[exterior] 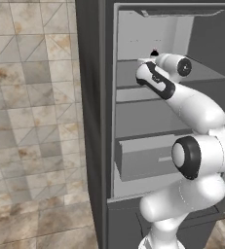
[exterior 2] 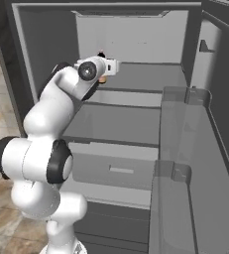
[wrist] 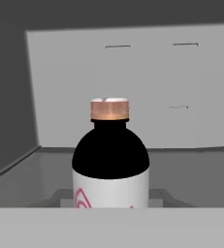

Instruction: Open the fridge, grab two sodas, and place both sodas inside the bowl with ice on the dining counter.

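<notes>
The fridge (exterior 2: 136,30) stands open, its pale grey shelves bare apart from one bottle; the white arm reaches deep onto the upper shelf, and the gripper (exterior 2: 111,66) sits at the level of that shelf, pointed inward. From the hand camera a soda bottle (wrist: 110,160) stands upright, dead centre and very close: copper-coloured cap, black shoulders, white label with a pink mark; whether the fingers are spread or pinched I cannot tell, since their tips are hidden. From the base cameras the bottle's black shoulders and small cap (exterior: 154,52) peek above the wrist. The step looks like closing in for the first grasp; it would go best by keeping the bottle centred, advancing level until the body sits between the fingers, squeezing below the shoulders, then lifting slightly before drawing straight back, so the shelf edge and door bins (exterior 2: 185,99) are not clipped.
</notes>
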